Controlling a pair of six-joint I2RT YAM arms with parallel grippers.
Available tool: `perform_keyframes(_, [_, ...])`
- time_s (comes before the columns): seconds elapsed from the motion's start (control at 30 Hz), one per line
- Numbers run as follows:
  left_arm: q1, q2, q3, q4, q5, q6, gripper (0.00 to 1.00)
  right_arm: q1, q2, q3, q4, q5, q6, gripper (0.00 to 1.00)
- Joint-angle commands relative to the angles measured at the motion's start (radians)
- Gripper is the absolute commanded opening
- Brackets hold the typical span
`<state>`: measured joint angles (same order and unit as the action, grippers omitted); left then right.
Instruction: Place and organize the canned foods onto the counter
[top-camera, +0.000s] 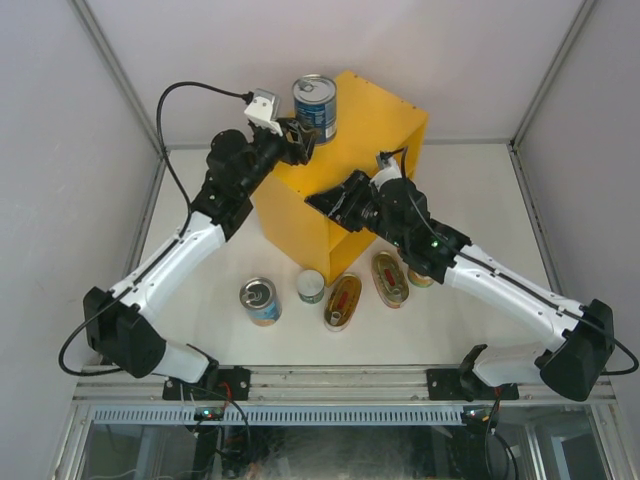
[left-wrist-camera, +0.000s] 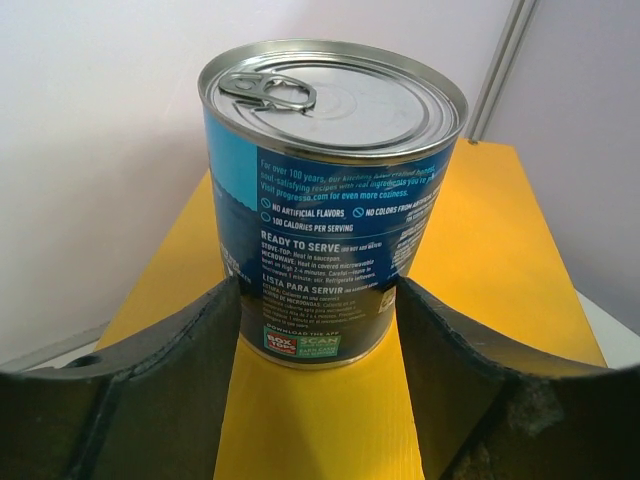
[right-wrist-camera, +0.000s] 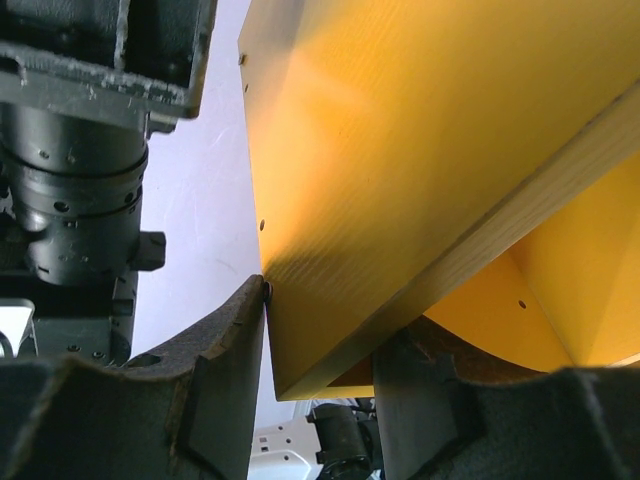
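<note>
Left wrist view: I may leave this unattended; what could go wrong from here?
The blue-labelled can stands near an edge atop the yellow cabinet, between the fingers of the left gripper; a skewed retreat might tip it off. The right gripper looks clamped on the cabinet's wall; moving while shut could shift the cabinet and topple the can.

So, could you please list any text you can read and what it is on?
All on the tall blue can atop the yellow counter:
"NO ARTIFICIAL FLAVORS"
"100 CALORIES PER SERVING"
"READY TO SERVE"
"LISTA PARA SERVIR"
"BOX TOPS"
Its finer print and the other cans' labels are too small to read.
</note>
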<state>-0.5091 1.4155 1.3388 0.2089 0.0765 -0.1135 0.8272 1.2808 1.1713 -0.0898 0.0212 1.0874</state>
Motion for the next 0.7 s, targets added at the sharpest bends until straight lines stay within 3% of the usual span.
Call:
perform_keyframes(0.0, [0.004, 0.057, 0.067, 0.044, 0.034, -0.045, 0.67, 0.045, -0.056, -0.017, -0.033, -0.088, -0.052, 0.00])
perform_keyframes(0.67, [0.007, 0.227, 0.171, 0.129, -0.033, -0.164, 0.75, 0.049, -0.056, -0.029, -0.111, -0.096, -0.108, 0.00])
